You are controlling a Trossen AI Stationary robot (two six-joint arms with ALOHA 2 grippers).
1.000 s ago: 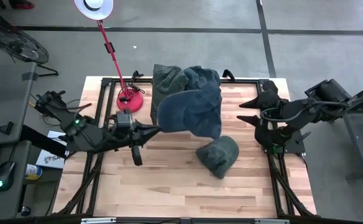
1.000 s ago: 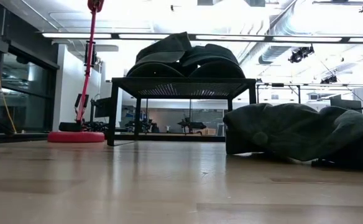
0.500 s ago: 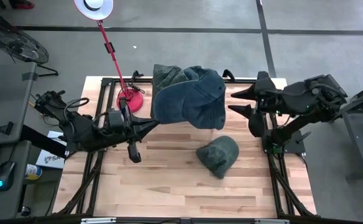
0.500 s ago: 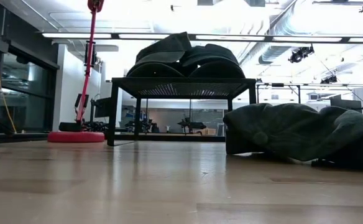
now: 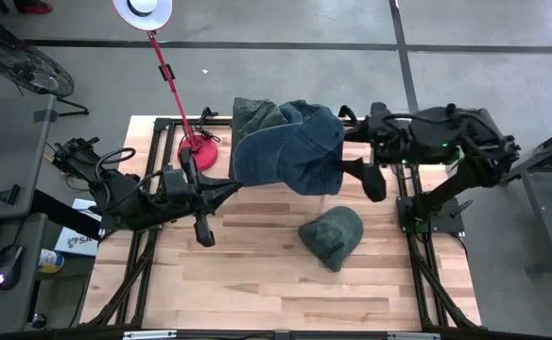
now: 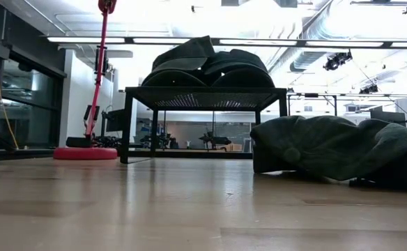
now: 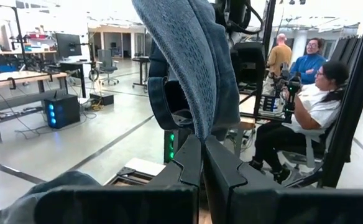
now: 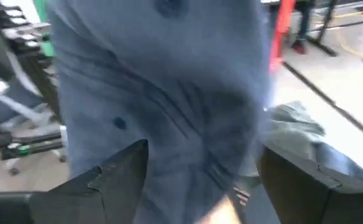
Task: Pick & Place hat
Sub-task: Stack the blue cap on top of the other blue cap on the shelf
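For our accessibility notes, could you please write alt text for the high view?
Seen from above, the left pincer holds a blue fabric cap up over a wooden table, while the open right pincer reaches its far side. A dark green cap lies on the wood.

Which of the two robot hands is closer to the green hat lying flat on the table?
Right. The right gripper, open, is well above the green hat but a little nearer to it; the left gripper, pinching the blue hat, is farther off.

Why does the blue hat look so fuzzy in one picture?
In the right wrist view the blue hat is very near the camera, so it looks smeared and blurry. In the low view the ceiling lights glare white. The high view is evenly lit and clear.
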